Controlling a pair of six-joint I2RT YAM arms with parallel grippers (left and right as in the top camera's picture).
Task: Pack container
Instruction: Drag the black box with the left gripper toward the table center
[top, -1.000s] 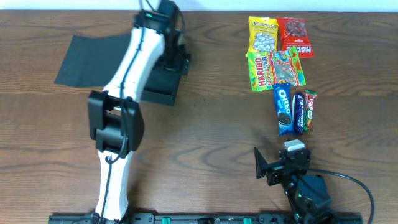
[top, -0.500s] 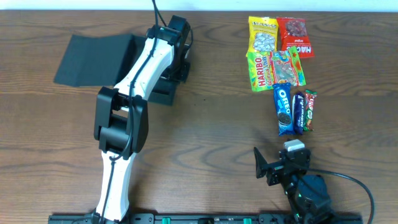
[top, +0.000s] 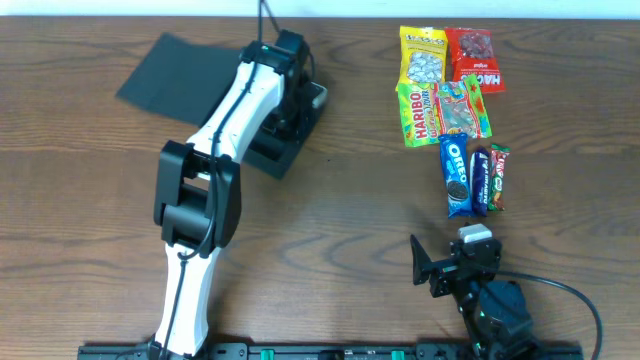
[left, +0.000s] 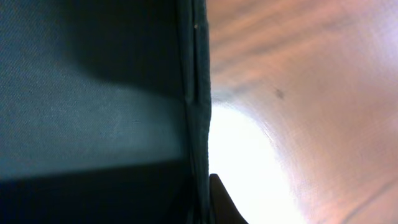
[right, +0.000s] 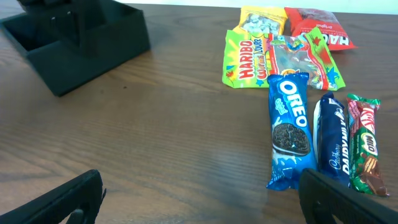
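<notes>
The container (top: 262, 152) is a dark box, skewed on the table at upper left, with its flap lid (top: 180, 68) lying open to its left. My left gripper (top: 300, 100) is shut on the container's right wall. In the left wrist view that wall (left: 198, 93) runs straight up between the jaws of the left gripper (left: 200, 208); one finger (left: 219, 200) shows outside it, the other is hidden inside the box. My right gripper (top: 450, 265) stands open low at the front, with nothing between the fingers (right: 202, 202).
Snack packets lie at the right: a yellow bag (top: 424, 55), a red bag (top: 474, 60), Haribo packets (top: 442, 110), an Oreo pack (right: 288, 127), a Dairy Milk bar (right: 333, 140) and a Milo bar (right: 365, 143). The container (right: 81, 43) shows far left in the right wrist view.
My left gripper closed on the container's right wall and dragged it to the right; the box turned and its flap swung with it. The right arm stayed still.
</notes>
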